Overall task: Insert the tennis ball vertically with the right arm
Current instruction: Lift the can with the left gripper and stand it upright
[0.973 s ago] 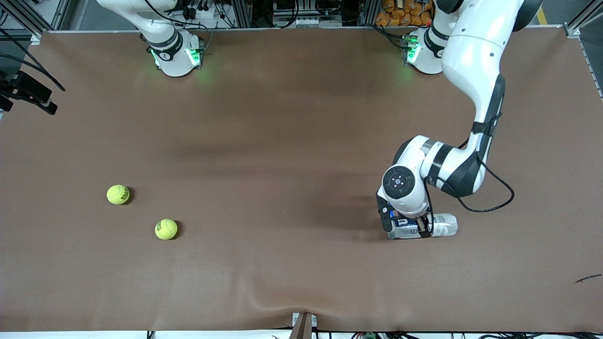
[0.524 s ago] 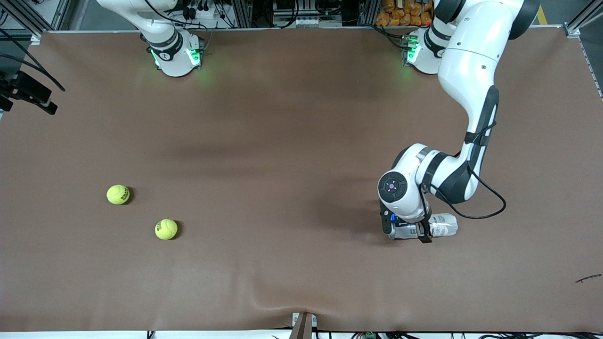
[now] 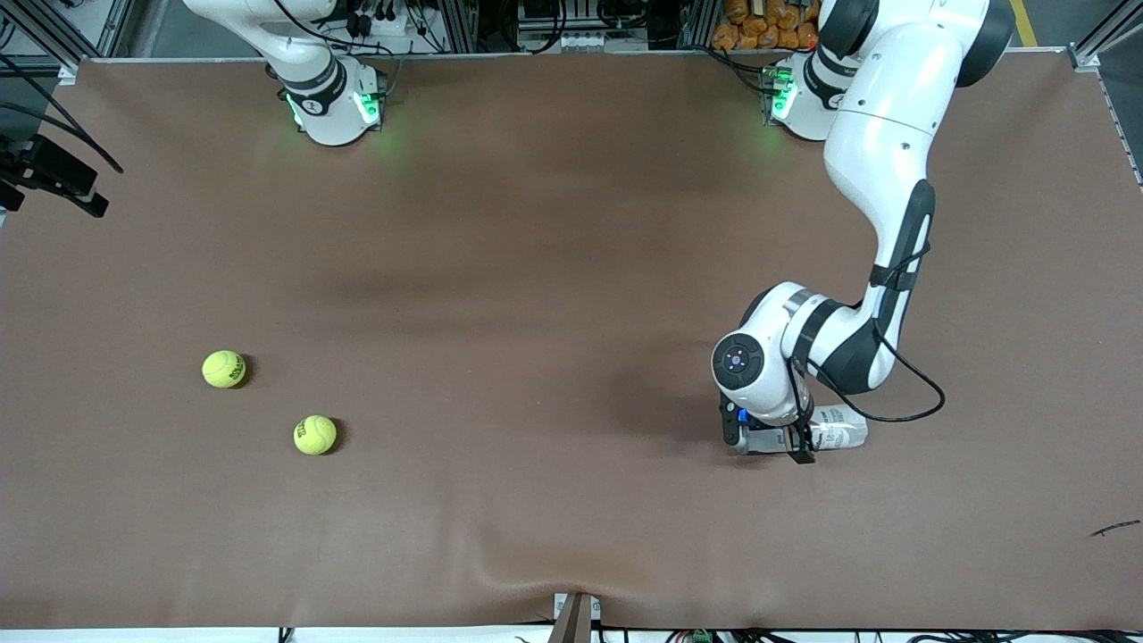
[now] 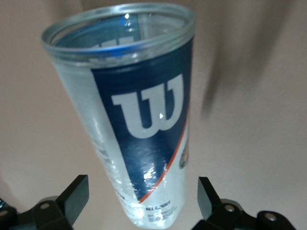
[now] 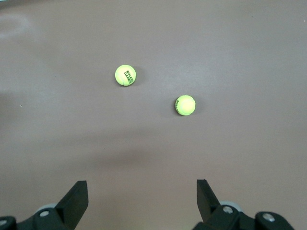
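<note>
Left gripper (image 3: 775,442): low at the tennis ball can (image 3: 835,429), jaws spread wide, one finger (image 4: 72,199) on each flank of the can's lower body; contact with the plastic not clear, no squeeze visible.
Tennis ball can: clear tube with a dark blue label, lying on its side on the brown table (image 3: 536,268) toward the left arm's end; open rim pointing toward the left wrist camera; no ball visible inside.
Right gripper (image 5: 141,203): partly in the front view at its left edge, raised high over the table above the two balls, jaws spread wide, nothing between them.
Tennis ball one (image 3: 223,368): on the table toward the right arm's end, farther from the front camera.
Tennis ball two (image 3: 314,435): near the first, nearer the front camera, apart from it.
Right arm (image 3: 304,71): only base, lowest links and part of the gripper in the front view.
</note>
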